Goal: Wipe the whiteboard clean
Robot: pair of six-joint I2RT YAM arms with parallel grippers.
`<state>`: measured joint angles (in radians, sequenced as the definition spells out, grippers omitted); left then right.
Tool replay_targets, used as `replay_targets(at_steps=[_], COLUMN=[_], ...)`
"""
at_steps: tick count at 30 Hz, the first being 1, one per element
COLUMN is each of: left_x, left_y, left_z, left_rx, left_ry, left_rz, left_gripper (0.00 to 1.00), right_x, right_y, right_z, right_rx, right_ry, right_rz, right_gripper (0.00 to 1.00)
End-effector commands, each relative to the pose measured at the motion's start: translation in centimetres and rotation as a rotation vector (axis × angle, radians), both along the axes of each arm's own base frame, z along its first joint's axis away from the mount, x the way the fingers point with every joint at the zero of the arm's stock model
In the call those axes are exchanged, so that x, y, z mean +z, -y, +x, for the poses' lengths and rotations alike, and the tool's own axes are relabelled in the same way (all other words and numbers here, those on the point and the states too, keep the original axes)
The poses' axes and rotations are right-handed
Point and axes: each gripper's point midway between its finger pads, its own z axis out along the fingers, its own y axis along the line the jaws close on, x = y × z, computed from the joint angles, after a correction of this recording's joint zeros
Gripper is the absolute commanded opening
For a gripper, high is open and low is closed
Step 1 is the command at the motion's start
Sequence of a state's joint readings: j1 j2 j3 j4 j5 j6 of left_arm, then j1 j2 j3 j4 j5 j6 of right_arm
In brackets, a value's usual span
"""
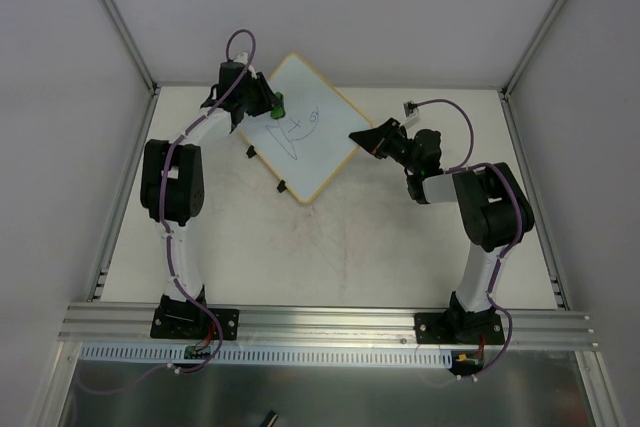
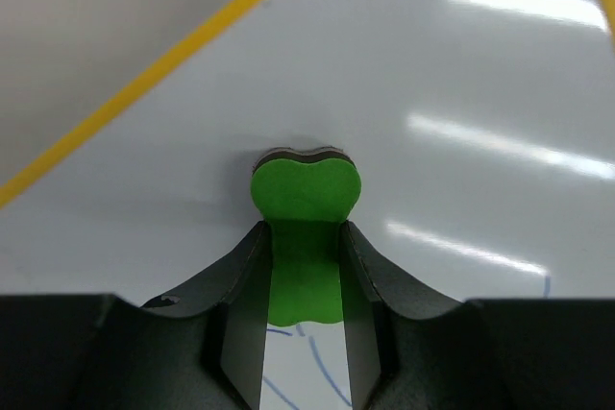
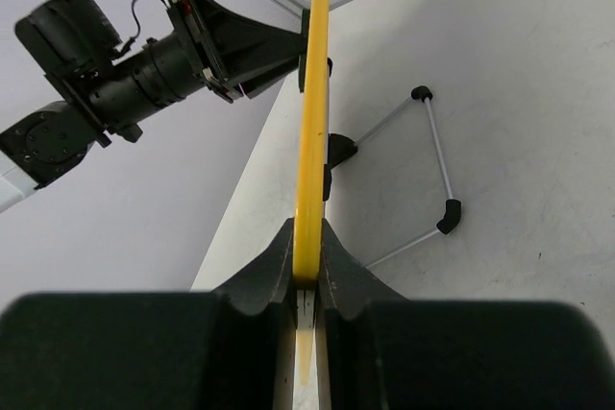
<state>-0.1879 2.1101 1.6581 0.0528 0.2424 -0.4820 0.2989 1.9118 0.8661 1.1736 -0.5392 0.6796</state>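
Pale grey walls (image 1: pixel 330 7) with aluminium posts close in a white bench (image 1: pixel 350 247), and both arms are bolted to a metal rail (image 1: pixel 330 322) along its near edge. At the far left of the bench, the left tool (image 1: pixel 272 107) is clamped on a green eraser (image 1: pixel 279 105). In the left wrist view the two dark fingers of that tool (image 2: pixel 303 237) pinch the narrow waist of the eraser (image 2: pixel 306 194), whose lobed end, backed by a thin dark layer, is pressed against the white face of the whiteboard (image 2: pixel 461 64). Thin blue lines of a doodle (image 2: pixel 317 362) show just behind the fingers. The right tool (image 1: pixel 362 137) reaches in from the right and is closed on the board's right corner. In the right wrist view the board is seen edge-on, and the tool (image 3: pixel 307 237) has the yellow frame of the whiteboard (image 3: pixel 312 93) nipped tight between its fingers. The whiteboard (image 1: pixel 310 137) sits turned like a diamond over the middle of the bench's far edge, between the two tools, its far corner overlapping the back wall in the overhead view. Its doodle (image 1: pixel 295 132) lies near the board's centre, just beside the eraser. Two small black clips (image 1: pixel 283 187) sit on its near-left edge. A wire stand (image 3: pixel 437 156) with black tips shows over the bench beside the board.
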Motion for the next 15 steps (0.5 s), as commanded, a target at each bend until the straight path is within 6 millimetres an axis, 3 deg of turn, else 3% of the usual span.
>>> replay_targets(at_steps=[1, 6, 15], left_x=[-4.9, -7.0, -6.1], left_y=[-2.8, -4.1, -4.2], left_z=[-2.7, -4.0, -3.8], left_rx=[0.088, 0.120, 0.095], left_ry=[-0.186, -0.253, -0.195], left_rz=[-0.014, -0.058, -0.071], left_gripper=[0.00, 0.00, 0.00], right_x=[2.9, 2.7, 2.9], right_y=[-1.9, -1.9, -1.8], right_z=[-1.5, -1.5, -1.5], right_rx=[0.101, 0.100, 0.098], right_ry=[0.146, 0.140, 0.143], right_rz=[0.005, 0.006, 0.011], right_gripper=[0.00, 0.00, 0.00])
